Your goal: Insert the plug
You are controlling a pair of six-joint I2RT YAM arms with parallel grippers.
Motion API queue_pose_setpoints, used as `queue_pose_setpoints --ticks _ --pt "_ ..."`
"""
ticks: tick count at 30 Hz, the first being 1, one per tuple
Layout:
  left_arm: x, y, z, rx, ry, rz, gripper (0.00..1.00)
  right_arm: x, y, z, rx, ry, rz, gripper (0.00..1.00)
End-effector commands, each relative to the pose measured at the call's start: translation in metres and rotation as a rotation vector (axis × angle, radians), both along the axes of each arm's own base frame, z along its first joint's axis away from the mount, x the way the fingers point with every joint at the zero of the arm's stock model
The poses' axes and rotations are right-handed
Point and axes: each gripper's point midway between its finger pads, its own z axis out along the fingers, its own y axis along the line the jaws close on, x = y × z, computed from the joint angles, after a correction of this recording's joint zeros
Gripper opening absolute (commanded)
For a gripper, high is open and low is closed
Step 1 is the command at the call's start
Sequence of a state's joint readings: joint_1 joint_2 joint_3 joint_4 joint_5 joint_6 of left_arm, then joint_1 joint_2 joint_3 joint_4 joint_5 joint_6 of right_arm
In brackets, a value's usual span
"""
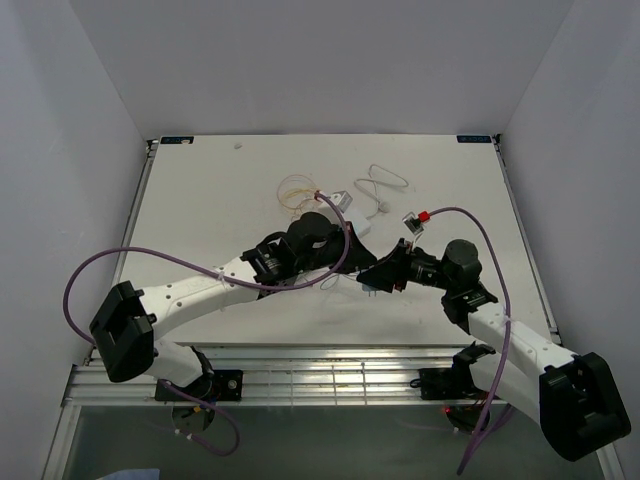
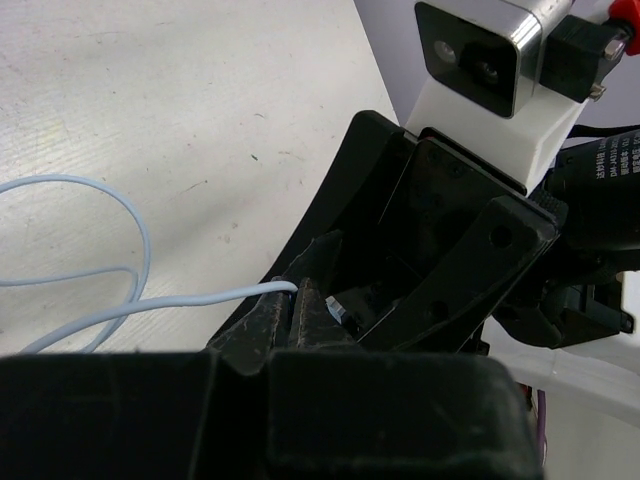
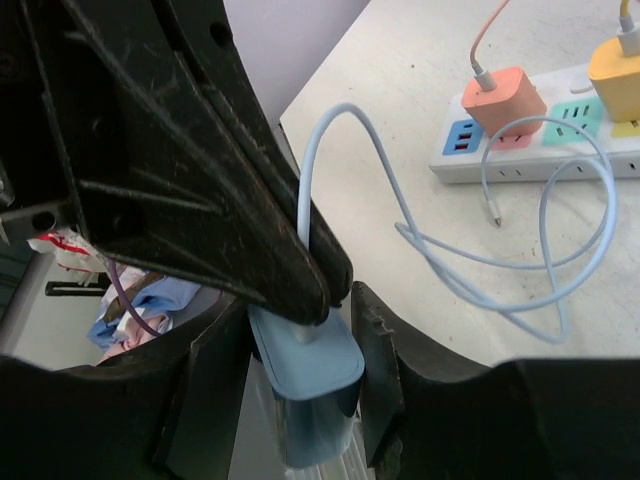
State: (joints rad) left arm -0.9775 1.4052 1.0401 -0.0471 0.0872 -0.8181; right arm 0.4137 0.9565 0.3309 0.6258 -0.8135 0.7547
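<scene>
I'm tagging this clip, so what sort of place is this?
Probably a robotics lab test cell: a white tabletop boxed in by plain white walls, an aluminium rail frame at its near edge, and a white plastic power strip.

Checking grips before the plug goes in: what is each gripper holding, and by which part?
The left gripper pinches the light-blue cable at its connector end. The right gripper holds the blue charger by its sides.
</scene>
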Motion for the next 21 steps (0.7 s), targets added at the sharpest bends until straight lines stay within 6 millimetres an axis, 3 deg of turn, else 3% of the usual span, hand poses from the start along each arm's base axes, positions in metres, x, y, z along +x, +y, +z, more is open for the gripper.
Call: queue_pose_setpoints --ticks 1,5,6,8,9,11,12,13,14,16,20,21 --pt "-0.010 -0.009 0.028 -0.041 -0.017 -0.003 0.00 0.016 0.005 0.038 0.069 -0.113 -0.046 0.48" --pt "-0.014 -0.012 0.026 -0.026 -0.020 -0.022 0.00 0.016 0.006 0.045 0.069 -0.145 -0.037 0.36" --pt "-0.014 -0.012 0.026 -0.024 -0.024 -0.025 0.00 0.016 0.006 0.041 0.050 -0.136 -0.034 0.26" --pt "-0.014 -0.012 0.024 -0.008 -0.025 -0.022 0.00 0.016 0.006 0.041 0.036 -0.140 -0.025 0.19" --pt "-0.012 -0.011 0.025 -0.004 -0.031 -0.015 0.00 0.014 0.005 0.039 0.024 -0.141 -0.023 0.08" --pt "-0.012 -0.011 0.026 0.004 -0.035 -0.018 0.00 0.013 0.004 0.038 0.018 -0.144 -0.027 0.08" --pt "-0.012 -0.010 0.027 0.010 -0.038 -0.019 0.06 0.014 0.003 0.038 0.015 -0.147 -0.041 0.08" --pt "-0.011 -0.009 0.026 0.020 -0.037 -0.014 0.36 0.019 0.000 0.035 0.003 -0.135 -0.077 0.08" --pt "-0.011 -0.009 0.028 0.019 -0.041 -0.015 0.56 0.022 -0.001 0.031 -0.009 -0.117 -0.101 0.08" --pt "-0.009 -0.007 0.031 0.027 -0.053 -0.002 0.84 0.033 -0.009 0.020 -0.046 -0.069 -0.169 0.08" --pt "0.004 0.003 0.033 0.071 -0.052 0.051 0.94 0.063 -0.046 0.011 -0.072 0.029 -0.302 0.08" --pt "0.006 0.003 0.037 0.071 -0.052 0.057 0.94 0.087 -0.075 0.006 -0.079 0.071 -0.411 0.08"
